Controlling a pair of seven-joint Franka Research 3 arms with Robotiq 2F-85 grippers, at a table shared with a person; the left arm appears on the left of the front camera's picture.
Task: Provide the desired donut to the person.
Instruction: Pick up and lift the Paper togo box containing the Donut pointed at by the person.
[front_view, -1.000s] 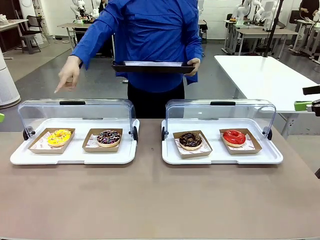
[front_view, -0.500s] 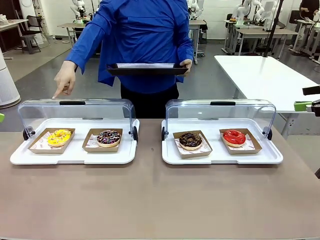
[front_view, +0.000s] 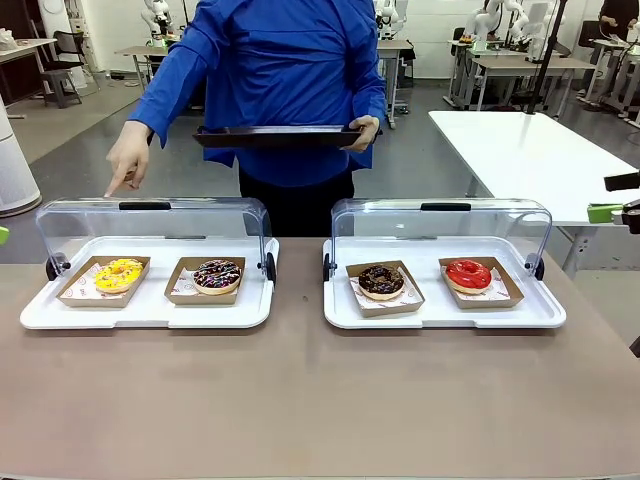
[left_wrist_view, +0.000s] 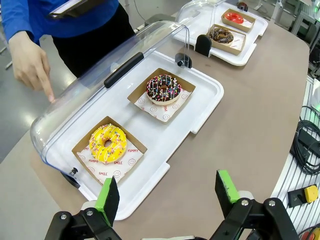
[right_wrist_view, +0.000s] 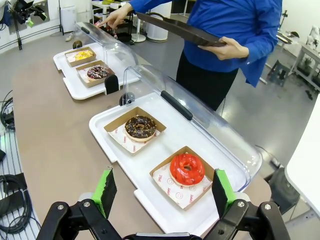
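Four donuts show in the front view, each in a cardboard holder. The yellow donut (front_view: 118, 273) and a sprinkled chocolate donut (front_view: 217, 275) lie on the left white tray (front_view: 40, 315). A dark chocolate donut (front_view: 380, 280) and a red donut (front_view: 468, 273) lie on the right white tray (front_view: 440, 318). Both trays rest on the brown counter (front_view: 300, 400), clear lids raised at the far side. Behind it the person (front_view: 290, 70) holds a black tray (front_view: 280, 137). The pointing hand (front_view: 128, 155) aims down at the left lid (front_view: 150, 225), above the yellow donut. The room has a grey floor, a white table (front_view: 530, 150) and more workbenches.

Left wrist view: the left gripper (left_wrist_view: 167, 194) hangs over the counter just beside the left tray, fingers spread and empty.

Right wrist view: the right gripper (right_wrist_view: 163, 192) hangs at the right tray's near corner, fingers spread and empty, the red donut nearest.
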